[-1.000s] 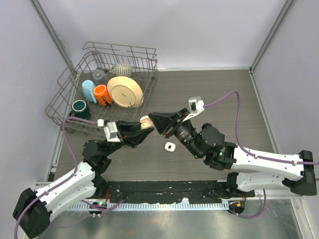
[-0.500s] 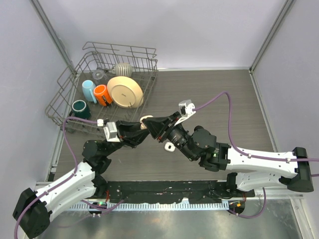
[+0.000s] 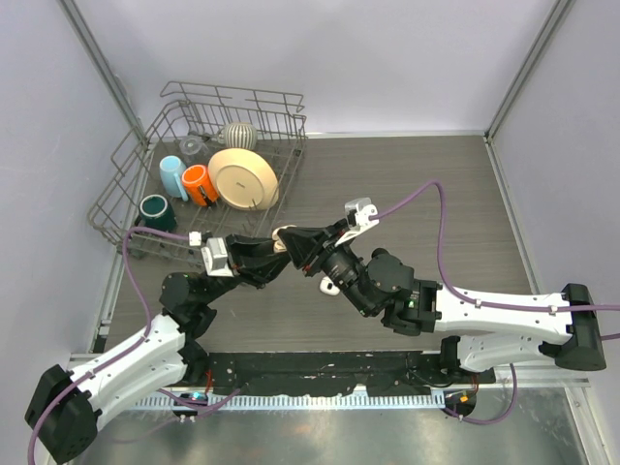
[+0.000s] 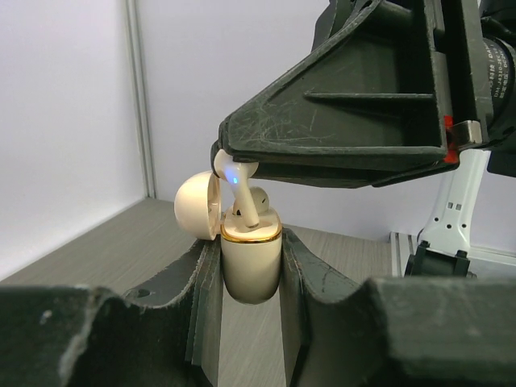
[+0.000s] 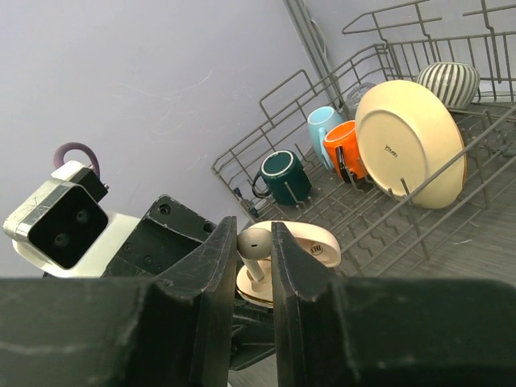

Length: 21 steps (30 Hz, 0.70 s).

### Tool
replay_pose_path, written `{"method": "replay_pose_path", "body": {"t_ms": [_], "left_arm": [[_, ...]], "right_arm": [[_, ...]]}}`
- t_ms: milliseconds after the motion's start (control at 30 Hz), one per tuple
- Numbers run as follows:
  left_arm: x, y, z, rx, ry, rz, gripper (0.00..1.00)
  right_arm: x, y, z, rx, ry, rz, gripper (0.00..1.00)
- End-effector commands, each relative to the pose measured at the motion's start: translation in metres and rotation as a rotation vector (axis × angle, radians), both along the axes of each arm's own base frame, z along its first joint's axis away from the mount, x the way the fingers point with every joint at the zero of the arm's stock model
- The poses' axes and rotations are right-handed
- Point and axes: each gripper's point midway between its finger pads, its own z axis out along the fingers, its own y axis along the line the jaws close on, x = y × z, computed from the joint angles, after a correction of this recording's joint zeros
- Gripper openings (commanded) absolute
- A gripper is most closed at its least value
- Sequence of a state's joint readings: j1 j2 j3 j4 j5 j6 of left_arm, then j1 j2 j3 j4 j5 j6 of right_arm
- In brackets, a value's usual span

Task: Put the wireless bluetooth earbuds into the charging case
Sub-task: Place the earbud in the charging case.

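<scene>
From the top external view, the two grippers meet tip to tip and their black fingers cover almost everything between them. Only a sliver of the cream, rounded plastic charging case (image 3: 283,233) shows at the tip of the left gripper (image 3: 274,248). What the right gripper (image 3: 294,242) carries cannot be made out. Behind the right gripper's fingers, half hidden under its wrist, a small white object (image 3: 328,287) lies on the dark wood-grain table (image 3: 426,194); it is too small to identify.

In the left wrist view, the left gripper's fingers (image 4: 201,282) are drawn in narrowly on the case body. The case stands upright between them, its gold rim above the pads and its domed lid (image 4: 196,206) hinged open to the left. From above, the right gripper's tips pinch a white, comma-shaped plastic earbud (image 4: 242,193) lit by a blue dot, its stem pointing down into the case mouth. It is not yet seated. A second white rounded form (image 4: 260,196) sits just behind it at the rim, mostly hidden.

In the right wrist view, the right fingers stand close together with the earbud's head clamped between them. The case lies just beyond, its lower part cut off. Farther off is a grey wire dish rack (image 5: 379,227) holding a cream plate (image 5: 411,141).
</scene>
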<state>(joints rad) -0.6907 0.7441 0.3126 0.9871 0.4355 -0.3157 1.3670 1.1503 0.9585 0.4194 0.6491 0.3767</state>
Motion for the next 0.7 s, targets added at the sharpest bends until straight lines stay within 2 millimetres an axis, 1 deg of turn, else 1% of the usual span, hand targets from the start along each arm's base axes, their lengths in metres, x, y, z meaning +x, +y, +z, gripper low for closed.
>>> {"method": "replay_pose_path", "body": {"t_ms": [0,100,267,467,667], "left_arm": [[-0.010,0.005,0.024,-0.063,-0.071,-0.015,0.00],[-0.011,0.004,0.023,-0.064,-0.069,-0.021,0.00],[-0.011,0.002,0.021,-0.064,-0.062,-0.031,0.00],[-0.010,0.001,0.023,-0.072,-0.065,-0.030,0.00],[-0.010,0.003,0.031,-0.094,-0.084,-0.018,0.00]], "right_arm": [[0.005,-0.011,0.017,0.067,-0.009,-0.058,0.01],[0.004,-0.009,0.016,0.067,-0.007,-0.049,0.01],[-0.001,-0.003,0.009,0.069,0.017,-0.008,0.01],[-0.002,-0.001,0.006,0.063,0.026,0.003,0.01],[-0.001,0.000,-0.006,0.032,0.047,-0.004,0.01]]}}
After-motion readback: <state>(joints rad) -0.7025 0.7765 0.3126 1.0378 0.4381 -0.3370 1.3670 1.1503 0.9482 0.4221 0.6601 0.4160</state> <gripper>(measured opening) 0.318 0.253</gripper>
